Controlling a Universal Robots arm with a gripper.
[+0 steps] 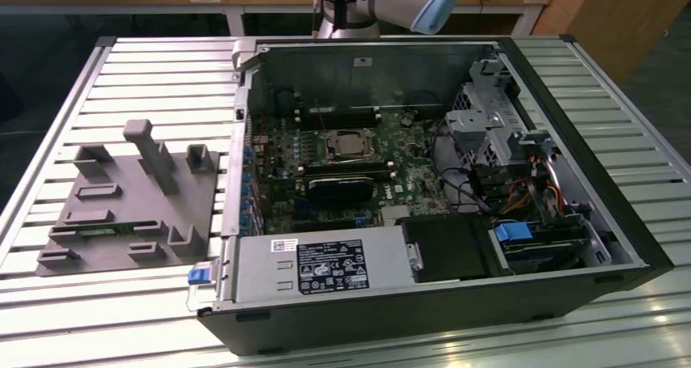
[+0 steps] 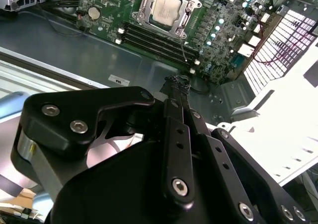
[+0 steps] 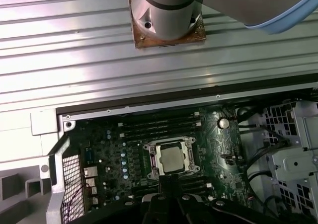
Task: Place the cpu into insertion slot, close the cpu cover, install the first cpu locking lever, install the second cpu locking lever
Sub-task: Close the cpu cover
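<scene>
second wrist view: cpu [image 2: 166,9] sits flat in the insertion slot [image 1: 330,146], and the cpu cover [image 2: 186,16] looks down around it. all of that is ahead of and below the gripper [image 2: 177,85], well apart from it.
> gripper state?
fingers [image 2: 175,129] pressed together, nothing between them.
> levers hooked or not?
can't tell from these. my read is the levers are the step in hand. to do it well: keep the tips together as one narrow pusher, bear on the lever only, push down then sideways under its catch, slowly. stay off the cpu lid and off the memory slots [image 2: 149,40], which lie between the gripper and the slot.
> surfaces?
cpu top is dull silvery-tan metal, a flat square. cover is thin bright steel, a square frame with a big square cut-out. probably springy, so expect push-back. board [image 2: 107,15] is green and crowded with small parts. memory slots are long, black and ridged. gripper links are matte black with silver screw heads. further out, a grey sheet-metal case [image 1: 357,77] sits on a ribbed metal table [image 1: 162,69].
</scene>
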